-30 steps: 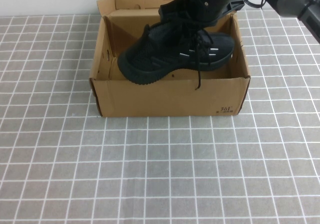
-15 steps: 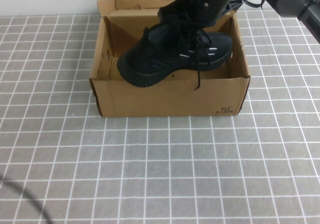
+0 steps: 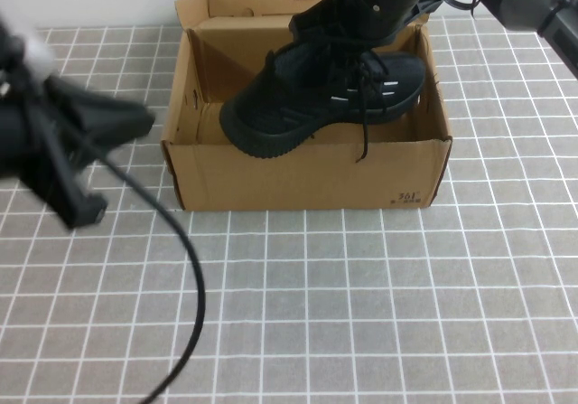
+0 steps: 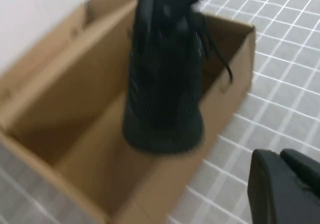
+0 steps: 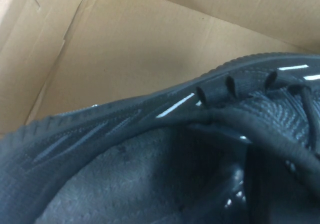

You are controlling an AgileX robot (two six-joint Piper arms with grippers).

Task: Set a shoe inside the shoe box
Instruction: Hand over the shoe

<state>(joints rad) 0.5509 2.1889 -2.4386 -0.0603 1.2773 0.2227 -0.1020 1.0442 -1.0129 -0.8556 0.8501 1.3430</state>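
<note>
You are holding the black knit lace-up sneaker [image 3: 323,97] over the brown corrugated cardboard box [image 3: 307,176] — right gripper [image 3: 375,11] pinching its collar | soft, light — grip the collar | left gripper [image 3: 68,146] left of the box, jaws pressed together.

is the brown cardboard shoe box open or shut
Open: the brown cardboard shoe box has its lid flap folded back, and the black knit sneaker, held by the right gripper, hangs over its open top.

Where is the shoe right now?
High view: the shoe hangs over the open shoe box, toe toward the robot's right, held by the right gripper.
</note>
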